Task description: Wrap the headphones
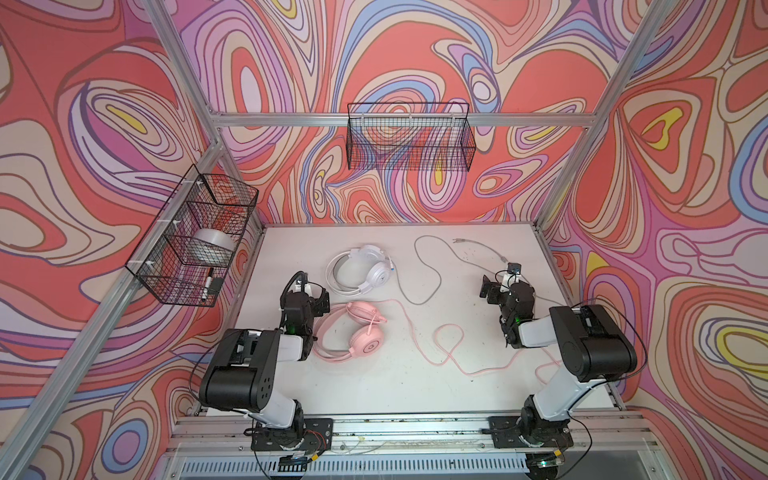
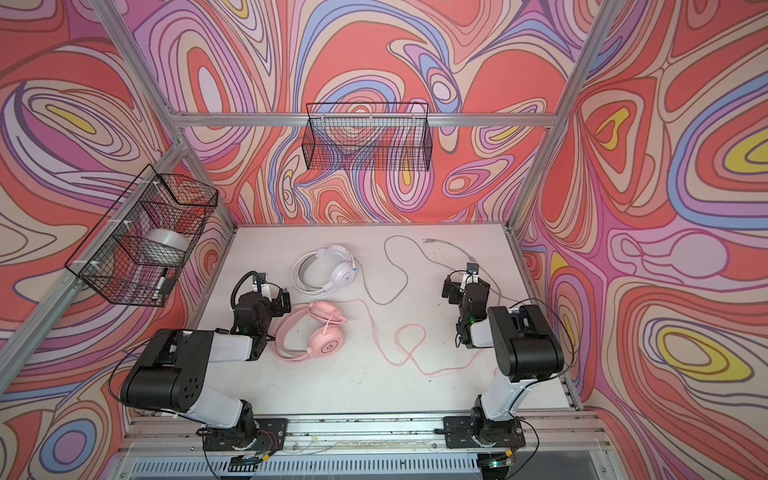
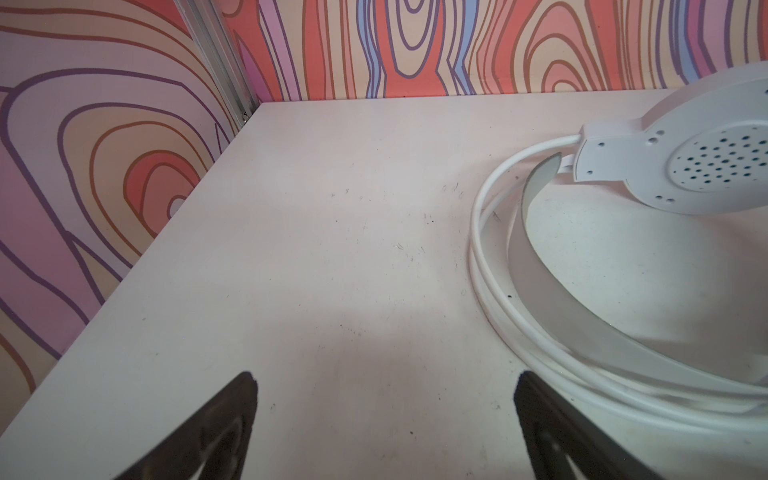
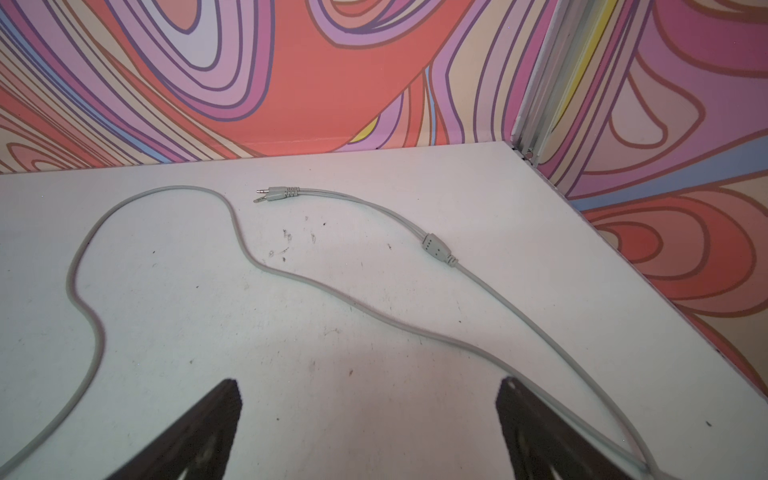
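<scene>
While left gripper (image 3: 384, 382) and right gripper (image 4: 368, 386) gape — empty — an arm (image 1: 291, 345) overlaps pink headphones (image 1: 368, 343).

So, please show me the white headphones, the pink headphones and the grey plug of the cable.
white headphones (image 1: 377, 272): in a top view, on the round ear cup facing up.
pink headphones (image 1: 368, 343): in a top view, on the ear cup nearer the robot.
grey plug (image 4: 277, 194): right wrist view, on the moulded body.

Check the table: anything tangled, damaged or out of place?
No damage visible. Both cables lie unwrapped: the pink cable crosses itself in a loop, and the grey cable snakes to the back, its plugs loose on the table.
</scene>
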{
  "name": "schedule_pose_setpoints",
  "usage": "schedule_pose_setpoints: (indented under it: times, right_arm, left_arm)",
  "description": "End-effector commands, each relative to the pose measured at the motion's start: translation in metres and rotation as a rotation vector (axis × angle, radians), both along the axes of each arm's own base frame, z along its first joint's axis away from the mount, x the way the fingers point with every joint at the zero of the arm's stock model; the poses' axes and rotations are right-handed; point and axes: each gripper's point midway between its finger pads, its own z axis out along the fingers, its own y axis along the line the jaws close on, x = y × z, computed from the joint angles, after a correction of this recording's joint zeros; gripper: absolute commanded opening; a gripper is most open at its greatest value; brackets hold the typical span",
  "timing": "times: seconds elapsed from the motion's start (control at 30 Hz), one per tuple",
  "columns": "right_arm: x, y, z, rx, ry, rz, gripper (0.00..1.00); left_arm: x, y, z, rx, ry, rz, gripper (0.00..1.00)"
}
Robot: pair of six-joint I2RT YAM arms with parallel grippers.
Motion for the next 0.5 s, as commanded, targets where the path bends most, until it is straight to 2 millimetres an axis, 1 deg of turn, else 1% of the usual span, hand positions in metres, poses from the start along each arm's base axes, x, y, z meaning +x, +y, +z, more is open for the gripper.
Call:
schedule_pose_setpoints:
  times: [0.0,0.47]
  right_arm:
    - [0.0007,-0.0023,0.002,0.006,-0.004,-0.012,0.99]
    - [0.0013,-0.002,0.001,0.01,0.001,-0.011,0.98]
  left_arm:
    - [0.0039,-0.0009,0.0059,0.005,-0.022,-0.008,1.0]
    - [0.0057,-0.0006,0.0034,-0.028,-0.005,-0.033,1.0]
